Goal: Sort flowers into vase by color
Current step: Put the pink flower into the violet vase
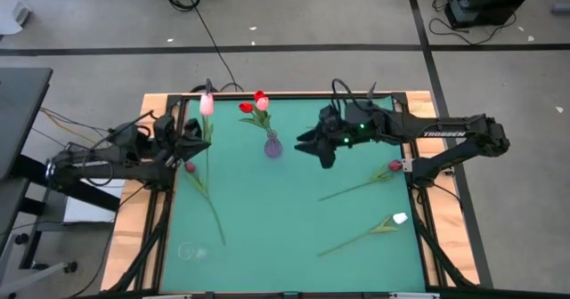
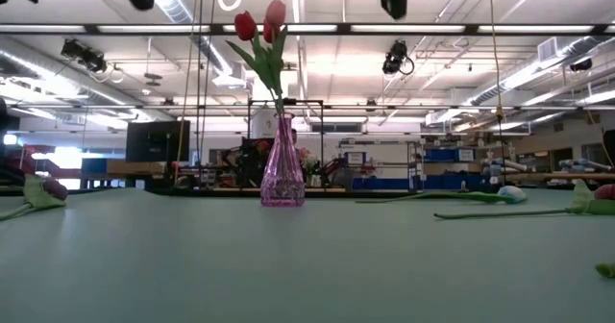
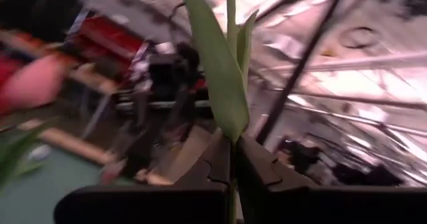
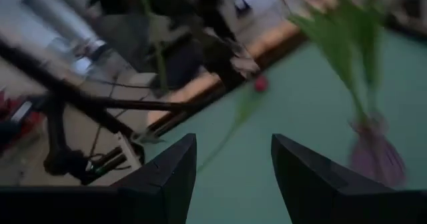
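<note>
Pinching a pink tulip by its thin green stem, the left gripper has its fingers closed tight, a broad leaf rising just above them. Beside those fingers a dark red tulip lies on the smooth teal table. The right gripper hangs with fingers spread and empty; just ahead of them stands a ribbed purple glass vase holding red and pink tulips. To its right, a red-budded tulip and a white tulip lie flat.

We see a green table mat edged in pale wood — black cables trail across the grey floor.
</note>
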You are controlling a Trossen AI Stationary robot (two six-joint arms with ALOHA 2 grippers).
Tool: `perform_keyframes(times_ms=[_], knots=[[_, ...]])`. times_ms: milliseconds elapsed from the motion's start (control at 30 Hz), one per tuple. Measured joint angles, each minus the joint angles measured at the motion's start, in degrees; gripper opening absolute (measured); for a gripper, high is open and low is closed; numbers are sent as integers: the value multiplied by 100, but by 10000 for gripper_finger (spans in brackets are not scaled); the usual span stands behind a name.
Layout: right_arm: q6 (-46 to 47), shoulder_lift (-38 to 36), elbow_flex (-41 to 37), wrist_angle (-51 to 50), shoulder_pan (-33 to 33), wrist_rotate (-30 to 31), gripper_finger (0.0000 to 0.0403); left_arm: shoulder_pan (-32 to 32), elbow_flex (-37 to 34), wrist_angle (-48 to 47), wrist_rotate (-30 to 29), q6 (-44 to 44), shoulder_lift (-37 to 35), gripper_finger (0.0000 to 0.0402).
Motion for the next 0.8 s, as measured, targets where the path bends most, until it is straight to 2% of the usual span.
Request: perform_keyframes(times_ms=[67,167,233,333,433,567,800], knots=[[-450,0,0,395,232,277,201,-249,0,541,-56,399,307,11],[-1016,87,9,1165,502,569,201,-531,0,1458,-658,1027,977,11],[-1203,204,8,1548,595,621,201,-628,0,2081,-1106,1308,1496,11],[-1257,387,7,1789,614,868,201,-653,65,2817,-1377,1480,2271,15],[-1382,591,7,1995,557,906,201,-664,442,2828,-1422,1530,2897,17],[-1599,887,7,2353,430,664,201,-692,1038,2817,-1429,1873,3665,18],[-1614,1050,4,2734,346,565,201,-704,1696,2813,-1404,2090,4380,19]])
